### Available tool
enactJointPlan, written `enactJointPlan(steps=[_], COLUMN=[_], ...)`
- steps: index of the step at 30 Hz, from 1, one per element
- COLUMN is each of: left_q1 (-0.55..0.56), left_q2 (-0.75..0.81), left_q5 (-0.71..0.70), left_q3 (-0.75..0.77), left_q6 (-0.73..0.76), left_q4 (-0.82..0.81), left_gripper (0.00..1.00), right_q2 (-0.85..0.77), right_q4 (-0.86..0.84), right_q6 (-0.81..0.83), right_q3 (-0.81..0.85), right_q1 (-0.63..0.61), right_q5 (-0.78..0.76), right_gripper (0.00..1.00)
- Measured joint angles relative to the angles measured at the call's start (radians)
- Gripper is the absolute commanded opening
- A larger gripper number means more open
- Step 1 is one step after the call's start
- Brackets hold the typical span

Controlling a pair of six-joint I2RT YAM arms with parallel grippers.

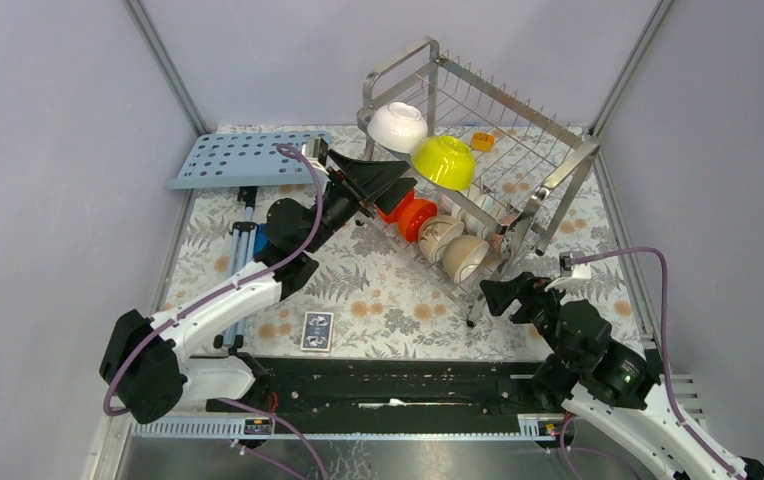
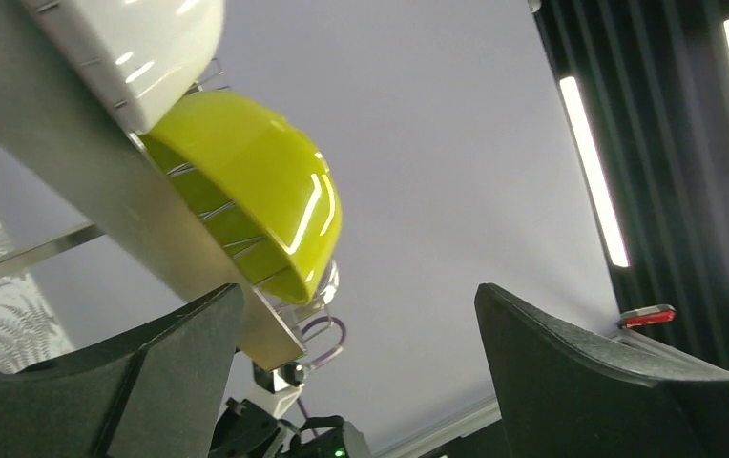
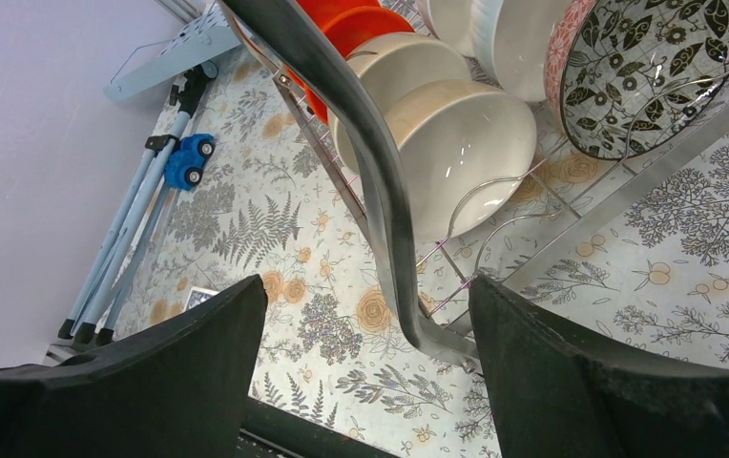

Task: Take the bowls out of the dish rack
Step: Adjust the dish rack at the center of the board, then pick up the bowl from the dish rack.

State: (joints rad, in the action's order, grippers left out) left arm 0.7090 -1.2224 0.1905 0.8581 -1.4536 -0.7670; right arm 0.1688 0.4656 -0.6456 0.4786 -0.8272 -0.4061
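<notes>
Aiming left gripper point(image 1: 403, 190), jaws wide and empty, at yellow-green bowl point(image 1: 444, 160) on dish rack point(image 1: 570, 160) upper tier: straddle the rim, dodge the rail, then clench. Right gripper point(image 1: 493, 293) released, empty, at rack's near corner.

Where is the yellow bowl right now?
In the top view, the yellow bowl sits on the upper shelf of the rack, toward its left end, right beside the white bowl and above the orange bowls.
</notes>
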Motion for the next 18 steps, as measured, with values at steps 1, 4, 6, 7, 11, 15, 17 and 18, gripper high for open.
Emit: enactJointPlan(steps=[1, 4, 6, 7, 11, 15, 17, 18], left_q1=[0.0, 0.0, 0.0, 0.0, 0.0, 0.0, 0.0, 0.0], left_q2=[0.0, -0.005, -0.014, -0.023, -0.062, -0.089, -0.096, -0.098], left_q5=[0.003, 0.014, 0.021, 0.026, 0.044, 0.055, 0.058, 0.06], left_q3=[0.002, 0.011, 0.016, 0.019, 0.023, 0.024, 0.025, 0.026], left_q6=[-0.007, -0.028, -0.042, -0.049, -0.074, -0.09, -0.095, -0.097], left_q4=[-0.013, -0.045, -0.071, -0.084, -0.113, -0.119, -0.122, -0.124], left_gripper=[0.93, 0.9, 0.87, 0.86, 0.82, 0.77, 0.74, 0.73], right_q2=[-0.002, -0.003, -0.003, -0.003, -0.006, -0.006, -0.006, -0.007], right_q4=[0.0, 0.0, 0.0, 0.0, 0.0, 0.0, 0.0, 0.0], right_q6=[0.0, 0.0, 0.0, 0.0, 0.0, 0.0, 0.0, 0.0], right_q3=[0.0, -0.003, -0.006, -0.007, -0.009, -0.009, -0.009, -0.009], right_q1=[0.0, 0.0, 0.0, 0.0, 0.0, 0.0, 0.0, 0.0], right_q5=[0.0, 0.0, 0.0, 0.0, -0.001, -0.002, -0.002, -0.002], right_gripper=[0.85, 0.85, 0.85, 0.85, 0.85, 0.85, 0.85, 0.85])
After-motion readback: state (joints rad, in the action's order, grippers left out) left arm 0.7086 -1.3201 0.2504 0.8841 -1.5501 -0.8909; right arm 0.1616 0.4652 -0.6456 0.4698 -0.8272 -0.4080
